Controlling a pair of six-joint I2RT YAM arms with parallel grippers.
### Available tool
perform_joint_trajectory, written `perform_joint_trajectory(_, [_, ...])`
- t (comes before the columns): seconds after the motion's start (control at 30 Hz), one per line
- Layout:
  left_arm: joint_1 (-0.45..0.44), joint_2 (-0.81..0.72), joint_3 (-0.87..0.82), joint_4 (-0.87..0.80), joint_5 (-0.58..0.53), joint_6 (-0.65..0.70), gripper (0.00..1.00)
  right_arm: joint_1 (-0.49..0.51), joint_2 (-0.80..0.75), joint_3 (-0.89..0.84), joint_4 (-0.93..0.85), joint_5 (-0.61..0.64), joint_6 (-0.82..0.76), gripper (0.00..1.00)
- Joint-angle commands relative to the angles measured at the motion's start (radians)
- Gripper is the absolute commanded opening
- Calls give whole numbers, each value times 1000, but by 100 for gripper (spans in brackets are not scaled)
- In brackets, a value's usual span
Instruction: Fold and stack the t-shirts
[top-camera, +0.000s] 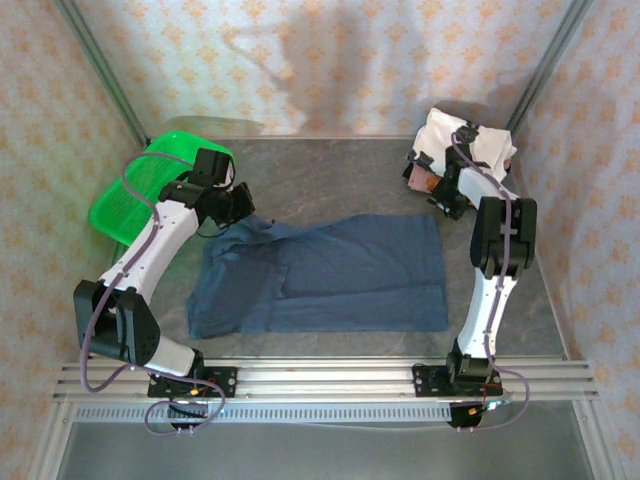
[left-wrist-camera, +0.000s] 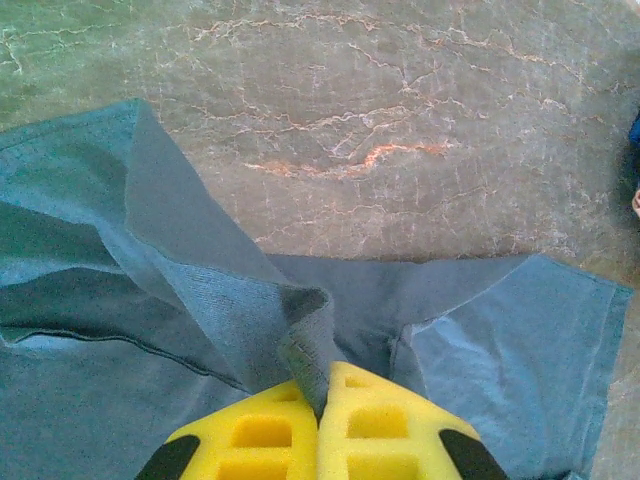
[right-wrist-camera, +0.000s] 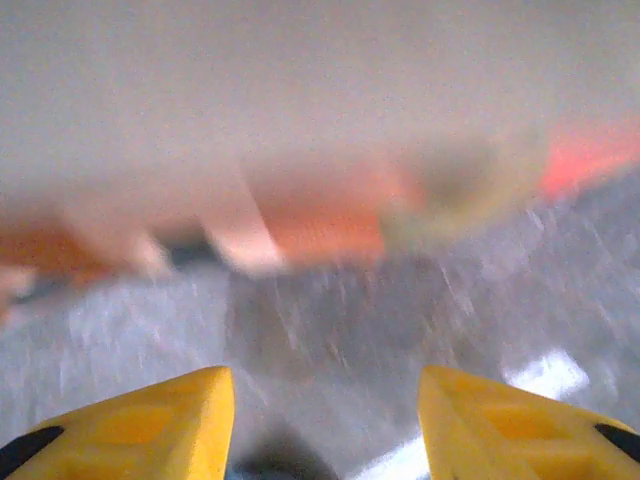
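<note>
Noting the left claw (left-wrist-camera: 320, 390) clamped on the far-left corner of the blue shirt (top-camera: 330, 272), we find it lying rightward along the desk (top-camera: 330, 165); the right claw (right-wrist-camera: 322, 390), jaws apart, hovers by the far-right pile (top-camera: 480, 145).
</note>
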Motion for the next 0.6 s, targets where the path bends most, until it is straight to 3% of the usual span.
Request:
perform_joint_trajectory(0.0, [6, 9, 11, -6, -18, 5, 0, -6, -112, -76, 25, -41, -44, 53])
perform_joint_trajectory(0.4, [5, 85, 91, -25, -10, 21, 0, -5, -42, -98, 87, -89, -76, 52])
perform_joint_trajectory(0.57, [5, 82, 85, -28, -11, 20, 0, -4, 6, -72, 95, -114, -80, 46])
